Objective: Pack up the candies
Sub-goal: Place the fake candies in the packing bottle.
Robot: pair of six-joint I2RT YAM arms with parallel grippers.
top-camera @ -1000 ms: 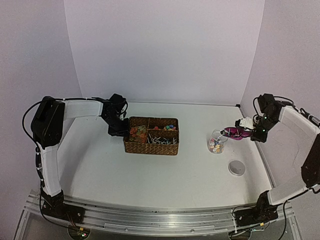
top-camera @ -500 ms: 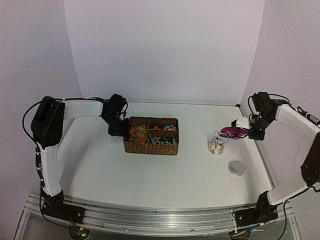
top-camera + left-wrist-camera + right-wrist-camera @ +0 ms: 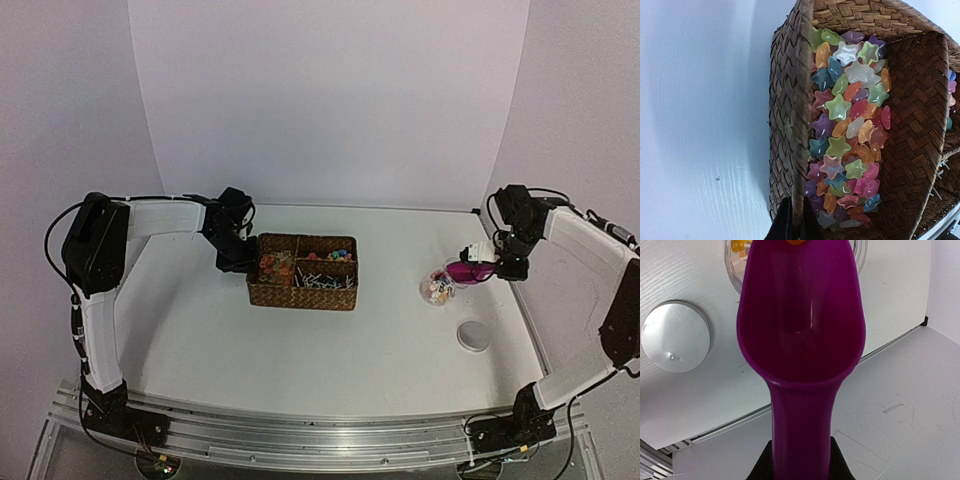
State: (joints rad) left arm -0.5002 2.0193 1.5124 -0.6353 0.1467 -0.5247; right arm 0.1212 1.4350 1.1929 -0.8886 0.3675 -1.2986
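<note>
While the scoop (image 3: 462, 270) is tipped at the jar (image 3: 434, 289): pour step, near its end by my read. The bowl looks bare in the wrist view bar one orange candy (image 3: 795, 242) at the lip.
Right gripper (image 3: 497, 262): pinching the scoop's handle at its back end, one finger on each side.
Pour: keep the lip over the jar's mouth, not on its rim. Raise the handle end slowly so the last piece slides off forward, not over the side walls. No shaking, since the jar looks light and easy to knock.
Candies (image 3: 433, 291): some are in the jar, right under the scoop's lip. The bulk sits in the basket (image 3: 302, 271), well apart from the scoop, out past the lip end.
Left gripper (image 3: 238, 262): clamped on the basket's end wall, fingers (image 3: 785, 225) straddling the weave, with star-shaped candies (image 3: 839, 106) just inside it. Likely steadying the basket for the next dig.
Lid (image 3: 473, 335): flat on the table (image 3: 360, 350), near the scoop's bowl and off to one side, apart from the jar. Not in the pour path.
In the way: only the jar rim, as far as the views show. Lift the lip clear of it before swinging back toward the basket.
Can't tell: how full the jar is.
</note>
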